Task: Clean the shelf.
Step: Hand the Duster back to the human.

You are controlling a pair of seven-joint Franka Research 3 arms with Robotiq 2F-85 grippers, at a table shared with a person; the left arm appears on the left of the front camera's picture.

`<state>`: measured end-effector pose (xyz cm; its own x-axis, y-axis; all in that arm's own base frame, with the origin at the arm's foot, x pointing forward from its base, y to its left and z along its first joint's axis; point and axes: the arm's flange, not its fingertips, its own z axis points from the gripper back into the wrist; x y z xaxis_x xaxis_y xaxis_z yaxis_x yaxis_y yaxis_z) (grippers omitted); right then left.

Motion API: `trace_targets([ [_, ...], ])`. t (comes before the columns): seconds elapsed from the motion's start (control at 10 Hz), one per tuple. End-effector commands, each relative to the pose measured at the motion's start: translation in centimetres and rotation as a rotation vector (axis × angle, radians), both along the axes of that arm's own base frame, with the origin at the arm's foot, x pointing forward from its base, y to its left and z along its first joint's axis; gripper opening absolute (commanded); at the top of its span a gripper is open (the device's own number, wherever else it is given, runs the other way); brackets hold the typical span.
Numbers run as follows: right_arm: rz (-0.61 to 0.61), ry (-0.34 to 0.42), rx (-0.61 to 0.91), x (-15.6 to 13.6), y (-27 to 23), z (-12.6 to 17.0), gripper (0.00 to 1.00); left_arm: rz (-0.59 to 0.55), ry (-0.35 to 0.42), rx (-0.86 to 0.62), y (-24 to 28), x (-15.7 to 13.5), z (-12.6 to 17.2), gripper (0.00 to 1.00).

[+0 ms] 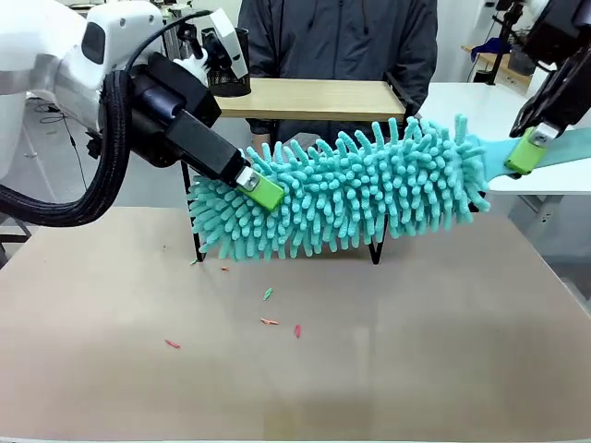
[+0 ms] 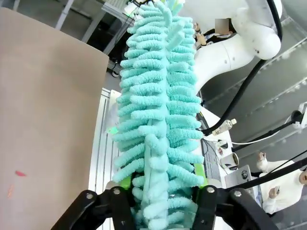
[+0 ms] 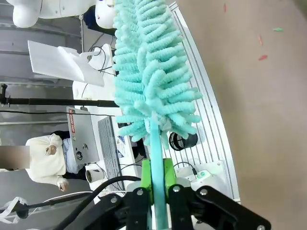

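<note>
The shelf (image 1: 314, 98) stands at the table's far side, its light upper board showing and its black legs (image 1: 377, 251) partly hidden. In front of it a fluffy teal duster (image 1: 360, 189) hangs nearly level above the table. My left gripper (image 1: 259, 188) clamps the duster's left tip; in the left wrist view its green pads (image 2: 123, 182) press into the duster's fibres (image 2: 158, 96) from both sides of the gripper (image 2: 161, 184). My right gripper (image 1: 527, 153) is shut on the flat teal handle (image 1: 565, 148). In the right wrist view that gripper (image 3: 157, 178) pinches the handle (image 3: 158, 148) below the duster head (image 3: 148, 72).
A black mesh cup (image 1: 227, 77) stands on the shelf's upper board at the left. A person in a dark jacket (image 1: 342, 41) stands behind the shelf. Small red and green scraps (image 1: 269, 321) lie on the brown table (image 1: 416, 369) in front.
</note>
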<state>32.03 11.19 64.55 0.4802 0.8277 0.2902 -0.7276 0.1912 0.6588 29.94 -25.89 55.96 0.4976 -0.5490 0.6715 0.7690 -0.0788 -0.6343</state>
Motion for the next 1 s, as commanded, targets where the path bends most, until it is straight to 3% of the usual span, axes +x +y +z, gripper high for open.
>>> trace_targets([
  [0.0,0.003,0.006,0.053,-0.1,0.2,-0.2,0.13,-0.042,-0.016,-0.001,-0.3,-0.1,-0.3,0.00],
  [0.2,0.010,-0.020,0.066,-0.3,0.1,0.0,0.13,-0.054,-0.014,0.009,-0.3,-0.2,-0.4,0.00],
  [0.5,-0.023,0.000,0.041,-0.2,0.0,-0.4,0.13,-0.061,-0.011,0.015,-0.1,-0.2,-0.6,0.00],
  [0.6,-0.060,0.006,0.031,-0.1,-0.2,-0.4,0.67,-0.061,-0.014,0.020,-0.1,-0.2,-0.6,0.00],
  [0.7,-0.208,-0.004,0.079,0.1,-1.5,0.0,0.67,-0.062,-0.036,0.033,0.3,-0.2,-0.4,0.00],
  [0.8,-0.574,-0.061,0.209,0.8,-4.3,0.4,1.00,-0.075,-0.063,0.030,1.0,-0.4,0.0,0.00],
  [0.9,-0.832,-0.077,0.366,1.1,-7.7,-0.1,0.72,-0.121,-0.061,-0.004,2.1,-0.5,0.7,0.00],
])
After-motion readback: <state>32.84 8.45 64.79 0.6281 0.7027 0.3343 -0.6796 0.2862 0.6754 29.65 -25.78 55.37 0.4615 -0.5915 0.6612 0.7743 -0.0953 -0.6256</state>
